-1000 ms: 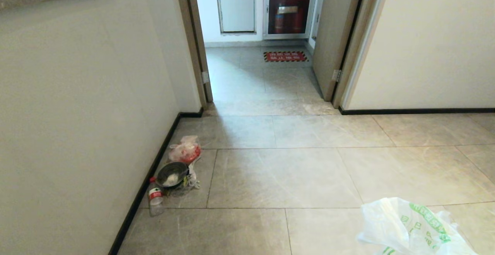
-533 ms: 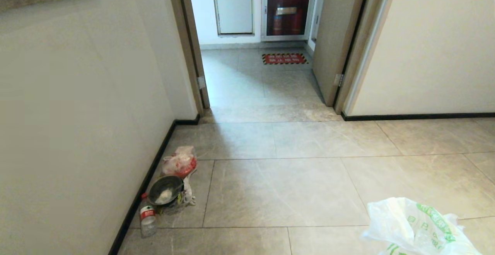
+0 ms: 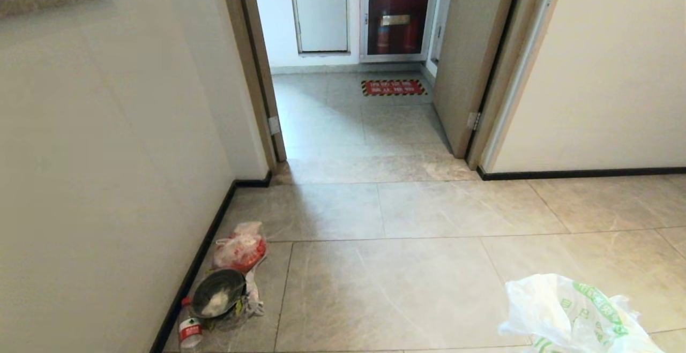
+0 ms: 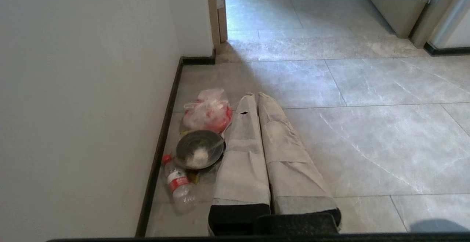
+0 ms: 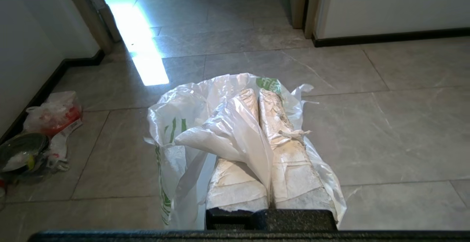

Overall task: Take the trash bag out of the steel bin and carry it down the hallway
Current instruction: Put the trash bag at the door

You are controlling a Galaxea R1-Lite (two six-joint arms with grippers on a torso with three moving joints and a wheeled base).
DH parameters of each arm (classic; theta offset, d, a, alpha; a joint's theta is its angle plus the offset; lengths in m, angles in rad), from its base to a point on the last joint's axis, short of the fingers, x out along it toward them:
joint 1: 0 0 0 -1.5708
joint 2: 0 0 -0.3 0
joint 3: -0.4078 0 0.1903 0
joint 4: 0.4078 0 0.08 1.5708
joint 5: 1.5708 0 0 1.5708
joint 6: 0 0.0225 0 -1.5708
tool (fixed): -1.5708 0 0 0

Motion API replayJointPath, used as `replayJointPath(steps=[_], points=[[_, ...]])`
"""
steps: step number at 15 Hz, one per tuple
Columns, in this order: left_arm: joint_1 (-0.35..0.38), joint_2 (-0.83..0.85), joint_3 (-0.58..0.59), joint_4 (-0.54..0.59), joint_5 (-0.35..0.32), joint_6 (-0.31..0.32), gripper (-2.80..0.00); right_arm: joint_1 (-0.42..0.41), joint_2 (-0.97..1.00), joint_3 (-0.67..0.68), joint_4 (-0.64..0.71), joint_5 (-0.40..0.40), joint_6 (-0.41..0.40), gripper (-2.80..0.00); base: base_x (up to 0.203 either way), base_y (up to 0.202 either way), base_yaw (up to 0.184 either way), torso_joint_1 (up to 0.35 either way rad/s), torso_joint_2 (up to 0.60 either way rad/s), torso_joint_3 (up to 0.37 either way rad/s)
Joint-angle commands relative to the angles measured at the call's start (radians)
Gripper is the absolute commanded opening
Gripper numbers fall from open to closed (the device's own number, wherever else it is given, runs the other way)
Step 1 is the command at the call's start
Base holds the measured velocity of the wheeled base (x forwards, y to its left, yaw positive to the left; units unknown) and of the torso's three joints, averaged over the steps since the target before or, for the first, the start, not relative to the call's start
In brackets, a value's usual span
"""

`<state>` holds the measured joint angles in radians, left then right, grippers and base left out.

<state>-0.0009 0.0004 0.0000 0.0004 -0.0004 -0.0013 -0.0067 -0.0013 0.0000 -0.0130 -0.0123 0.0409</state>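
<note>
Carry step in hand. Right gripper (image 5: 257, 95) pressed together, pinching the trash bag (image 5: 205, 132), which hangs low at the robot's right. Left gripper (image 4: 255, 97) pressed together, empty. Next: through the open doorway (image 3: 370, 122), avoiding floor litter (image 3: 225, 288).

A: Bag (image 3: 573, 315) colour?
B: Translucent white, green print. At 5 o'clock in head view.
A: Floor (image 3: 407, 283)?
B: Grey marble-look tiles, pale veins. Walls (image 3: 96, 155) off-white, baseboard (image 3: 193, 267) black, door frame (image 3: 252, 64) brown.
A: Stuff at 8 o'clock?
B: Red-and-clear bag (image 3: 240, 247), dark bowl (image 3: 217, 300) with white bits inside, clear bottle (image 3: 189, 331) with red cap and red label.
A: Far end, 12 o'clock?
B: Red mat (image 3: 395, 87), yellow-black striped border. Dark red cabinet (image 3: 396, 14), white frame.
</note>
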Motion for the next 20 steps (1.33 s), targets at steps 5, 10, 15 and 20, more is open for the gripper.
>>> replayJointPath(steps=[5,10,15,20], points=[[0.001,0.000,0.000,-0.002,0.000,-0.002,-2.80,0.001,0.000,0.002,-0.001,0.000,0.001,-2.80,0.065,-0.006,-0.001,0.001,0.00,0.001],[0.001,0.000,0.000,-0.002,0.002,-0.002,-2.80,0.002,0.000,0.002,-0.001,0.000,0.001,-2.80,0.042,-0.142,-0.009,0.002,0.00,0.001],[0.001,0.000,0.000,-0.002,0.000,-0.002,-2.80,0.001,0.000,0.002,-0.001,0.000,0.001,-2.80,0.184,-0.158,-0.013,0.001,0.00,0.003],[0.001,0.000,0.000,0.000,0.000,-0.002,-2.80,0.002,0.000,0.002,0.000,0.000,-0.001,-2.80,0.124,-0.014,-0.004,0.003,0.00,0.001]])
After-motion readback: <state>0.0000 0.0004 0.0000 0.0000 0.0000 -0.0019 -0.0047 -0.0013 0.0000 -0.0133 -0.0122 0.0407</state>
